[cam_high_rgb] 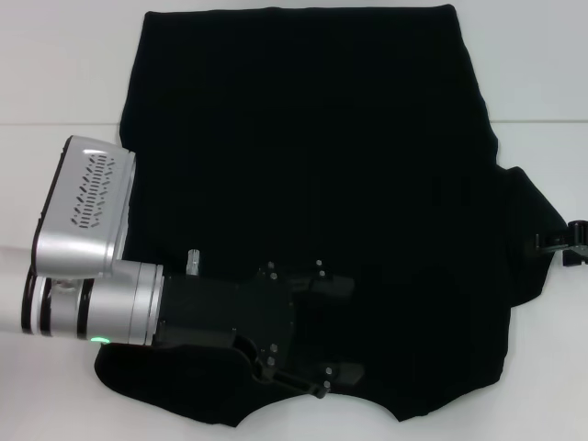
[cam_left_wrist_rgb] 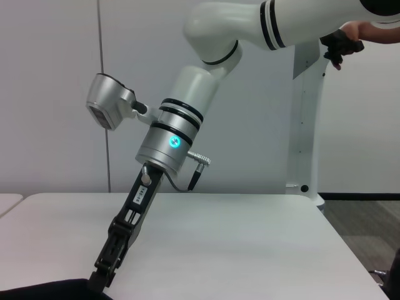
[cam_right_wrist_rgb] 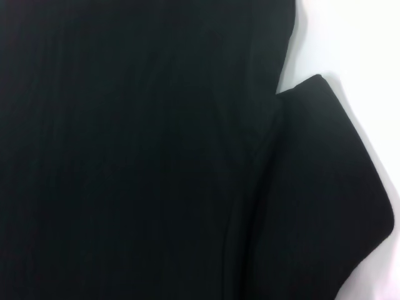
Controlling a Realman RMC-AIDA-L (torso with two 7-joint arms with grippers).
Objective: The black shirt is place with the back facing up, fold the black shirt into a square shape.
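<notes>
The left gripper lay over the black shirt, jaws spread, apparently to fold its sleeve inward, while the right gripper touched the opposite sleeve, its grip unreadable.

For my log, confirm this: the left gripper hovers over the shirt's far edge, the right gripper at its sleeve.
Wrong on one point: the left gripper is over the near edge of the black shirt, as the head view shows. The right gripper is at its sleeve.

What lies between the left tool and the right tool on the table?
Only the black shirt: in the head view its fabric fills the stretch from the left tool to the right tool at the sleeve.
</notes>
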